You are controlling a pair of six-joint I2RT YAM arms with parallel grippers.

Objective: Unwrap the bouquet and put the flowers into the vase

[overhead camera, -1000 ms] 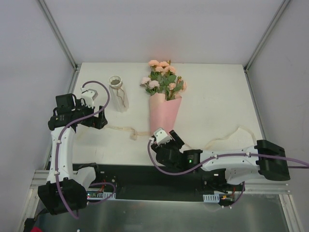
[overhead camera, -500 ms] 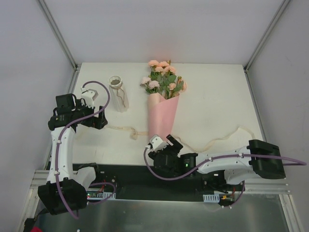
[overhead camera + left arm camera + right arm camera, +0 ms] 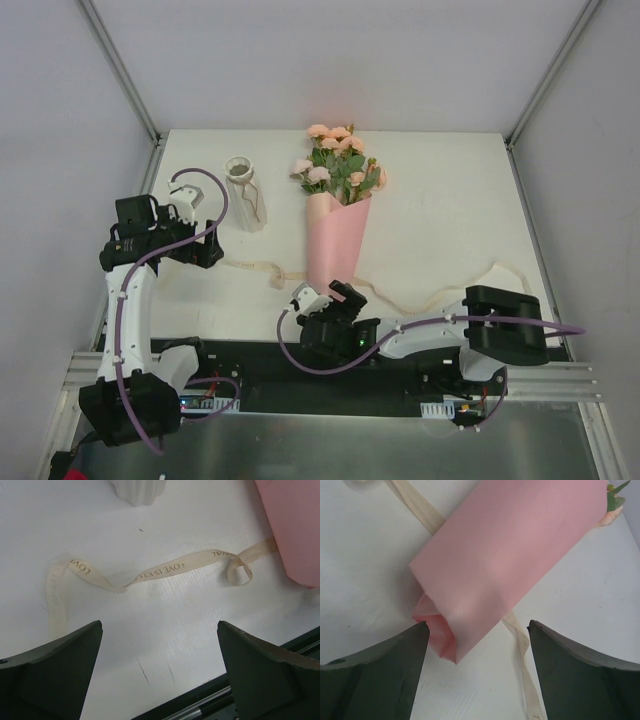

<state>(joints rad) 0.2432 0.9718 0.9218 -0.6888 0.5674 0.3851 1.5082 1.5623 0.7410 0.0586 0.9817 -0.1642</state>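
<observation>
Right gripper (image 3: 477, 625) stood open around the bouquet (image 3: 505, 545) (its ribbon (image 3: 165, 570) untied), probably to seize it; left gripper (image 3: 160, 625) also open.

Bright, even light falls from above, and the white table (image 3: 450, 200) nearly washes out in the top view, with only faint, soft shadows. In the wrist views the ribbon (image 3: 165, 570) lettering and the pink paper cone (image 3: 505, 555) are sharp, while the dark fingers (image 3: 55, 675) of the left gripper (image 3: 159, 627) and the right gripper (image 3: 478, 625) fill the lower corners.
</observation>
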